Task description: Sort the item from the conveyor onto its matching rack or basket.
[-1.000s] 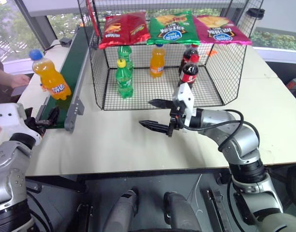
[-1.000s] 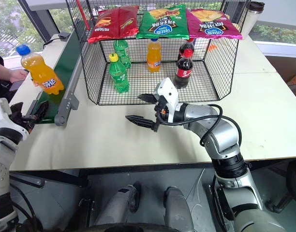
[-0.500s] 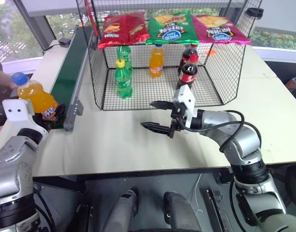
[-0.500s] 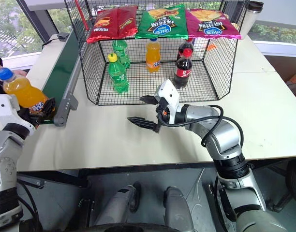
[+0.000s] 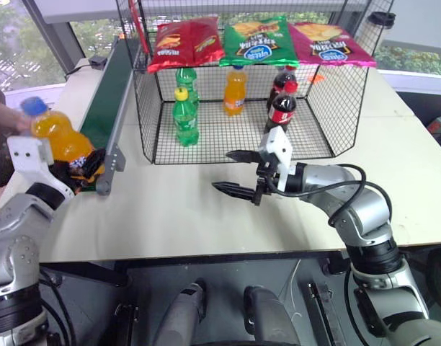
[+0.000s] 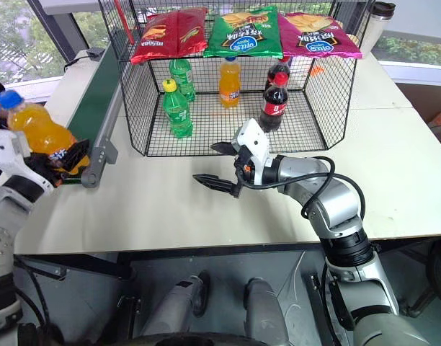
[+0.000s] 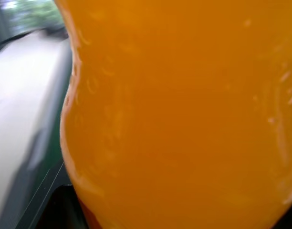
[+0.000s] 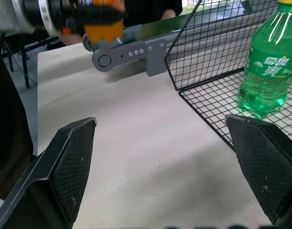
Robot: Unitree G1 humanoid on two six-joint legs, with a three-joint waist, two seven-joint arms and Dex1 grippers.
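The orange soda bottle with its blue cap leans to the left at the near end of the green conveyor. My left gripper is shut on the bottle's lower part; up close the orange body shows in the left wrist view. The black wire-mesh cage stands behind on the table, open toward me. My right gripper hangs open over the table in front of the cage, pointing left, with nothing between its fingers.
Inside the cage stand two green bottles, an orange bottle and two cola bottles. Three chip bags lie on its mesh top. A person's hand is at the far left beside the conveyor.
My left gripper has closed on the orange bottle's base. The person's hand is still close to the bottle. The right arm has stayed still.
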